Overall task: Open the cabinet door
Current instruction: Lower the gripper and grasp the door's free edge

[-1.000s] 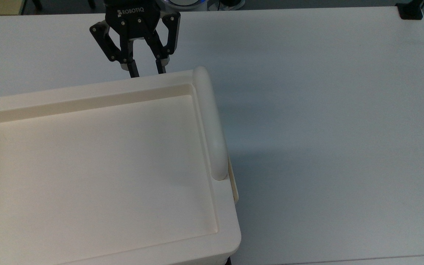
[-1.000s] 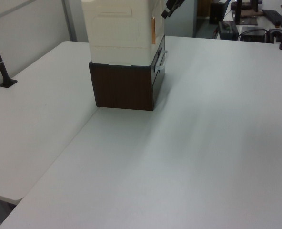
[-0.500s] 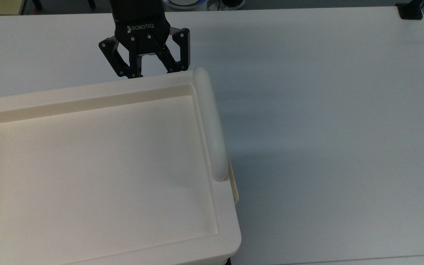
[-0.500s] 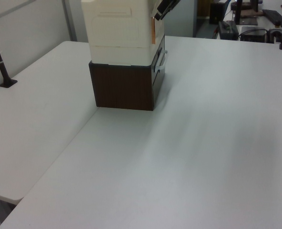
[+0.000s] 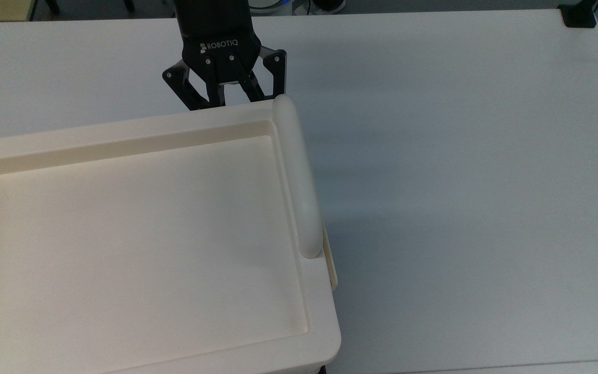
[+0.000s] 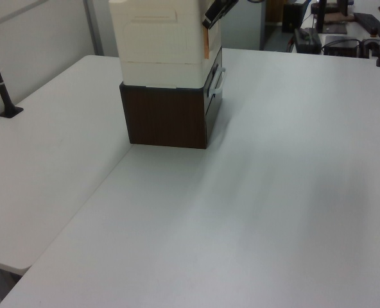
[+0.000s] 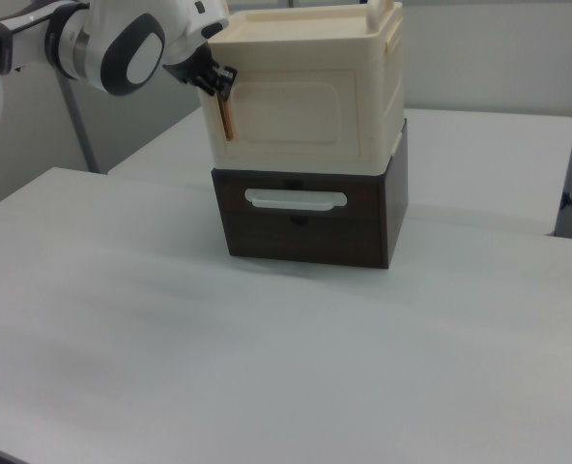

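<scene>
Reaching down at the cabinet's far upper edge in the top view, the black gripper has its fingertips hidden behind the rim, so I cannot tell whether they are apart or together. In the right view the gripper sits at the door's left edge, beside a thin orange-brown strip. The door is a flat cream plastic panel with a raised rounded-rectangle rim, facing front and lying flush against the cream upper box. A recessed tray top has a long rounded bar along the top view's right side. Below sits a dark wood-grain base with a white drawer handle. The smooth white table lies wide open around the cabinet.
</scene>
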